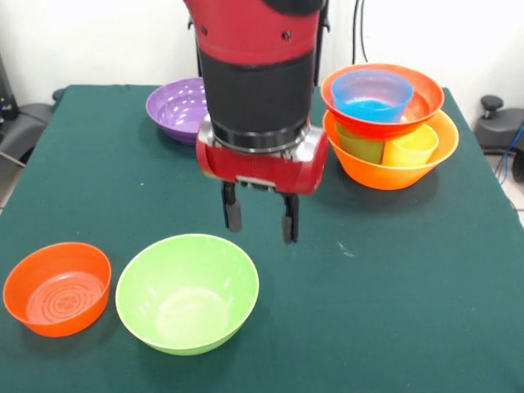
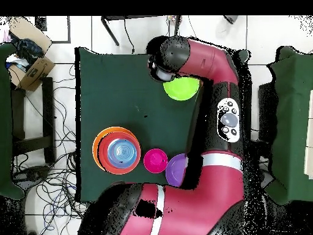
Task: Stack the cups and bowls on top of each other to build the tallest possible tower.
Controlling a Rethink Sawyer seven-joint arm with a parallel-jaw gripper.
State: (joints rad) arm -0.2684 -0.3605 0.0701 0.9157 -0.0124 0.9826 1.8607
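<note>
My gripper (image 1: 262, 218) hangs open and empty high above the table, to the right of the big lime green bowl (image 1: 187, 291), touching nothing. In the overhead view this bowl (image 2: 181, 89) is partly under my arm. The tower (image 1: 385, 123) stands at the back right: a big orange bowl (image 1: 393, 173) holds a green cup (image 1: 360, 144) and a yellow cup (image 1: 411, 148), with the wide red-orange bowl (image 1: 422, 105) and the small blue bowl (image 1: 372, 95) on top. A small orange bowl (image 1: 57, 286) sits near left and a purple bowl (image 1: 174, 107) at the back. The purple cup is out of view.
The small pink bowl (image 2: 155, 160) sits beside the purple bowl (image 2: 176, 170) and the tower (image 2: 116, 150) in the overhead view; my arm hides it in the front view. The green table (image 1: 393, 278) ends close behind the tower.
</note>
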